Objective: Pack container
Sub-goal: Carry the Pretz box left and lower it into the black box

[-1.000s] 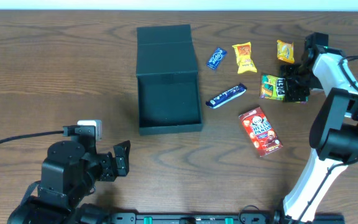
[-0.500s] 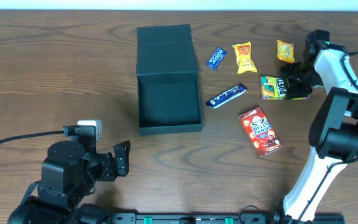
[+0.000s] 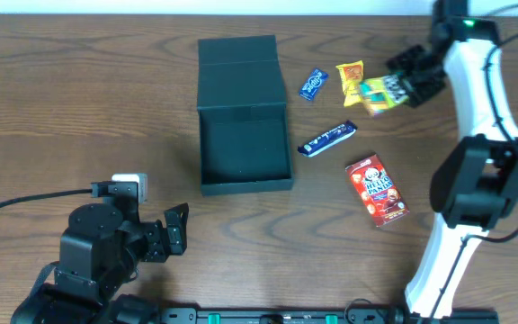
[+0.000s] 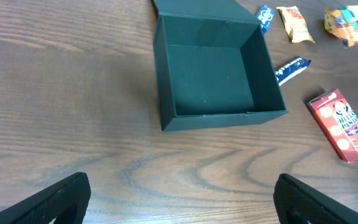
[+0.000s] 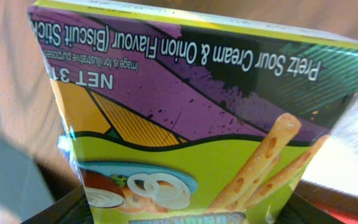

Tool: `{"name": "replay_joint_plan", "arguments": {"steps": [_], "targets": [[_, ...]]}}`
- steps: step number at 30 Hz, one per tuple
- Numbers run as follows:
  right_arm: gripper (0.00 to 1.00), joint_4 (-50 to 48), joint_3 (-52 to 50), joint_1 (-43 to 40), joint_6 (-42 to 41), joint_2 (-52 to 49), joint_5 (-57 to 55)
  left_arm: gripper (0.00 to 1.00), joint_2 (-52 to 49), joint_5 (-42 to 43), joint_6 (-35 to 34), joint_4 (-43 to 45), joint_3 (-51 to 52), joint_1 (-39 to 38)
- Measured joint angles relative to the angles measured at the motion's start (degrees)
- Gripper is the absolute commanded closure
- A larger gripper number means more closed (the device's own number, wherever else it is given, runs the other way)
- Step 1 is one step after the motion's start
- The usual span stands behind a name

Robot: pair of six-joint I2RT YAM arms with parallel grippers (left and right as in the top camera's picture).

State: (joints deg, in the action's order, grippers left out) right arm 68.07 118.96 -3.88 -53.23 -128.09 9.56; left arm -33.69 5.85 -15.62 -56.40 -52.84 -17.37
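The matte dark-teal square cardboard container [image 3: 245,148] stands on the brown wood-grain surface [image 3: 79,108], a little left of centre; it is open, its hinged flap lid [image 3: 237,67] lies flat behind it on the far side, and its inside is bare.

The right tool [image 3: 403,85] is at the far right side of the surface, pinching a green and purple cardboard Pretz biscuit-stick box [image 3: 378,94]; in the right wrist view the Pretz box fills nearly everything, with the 2 dark fingers [image 5: 55,213] at its lower corners. From above the Pretz box overlaps the right edge of an orange-yellow snack packet [image 3: 352,81]; I cannot tell whether the 2 touch. It is well apart from the container.

The left tool [image 3: 180,230] is at the near left, its jaws spread wide and holding nothing; its wrist view looks straight at the container's near wall.

3 more snacks lie right of the container: a small blue packet [image 3: 313,84] near the lid; a long dark-blue bar wrapper [image 3: 327,138] just beside the container's right wall; a red cardboard snack box [image 3: 377,189] nearer the robot, apart from the rest.
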Motion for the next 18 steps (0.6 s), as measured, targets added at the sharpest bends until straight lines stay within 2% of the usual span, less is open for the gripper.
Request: {"name": "replay_joint_plan", "arguments": {"steps": [18], "targets": [[0.32, 0.0, 0.0, 28.4, 17.2, 0.0, 3.9, 0.05, 0.0, 0.0, 0.0, 0.0, 0.0, 0.0]]}}
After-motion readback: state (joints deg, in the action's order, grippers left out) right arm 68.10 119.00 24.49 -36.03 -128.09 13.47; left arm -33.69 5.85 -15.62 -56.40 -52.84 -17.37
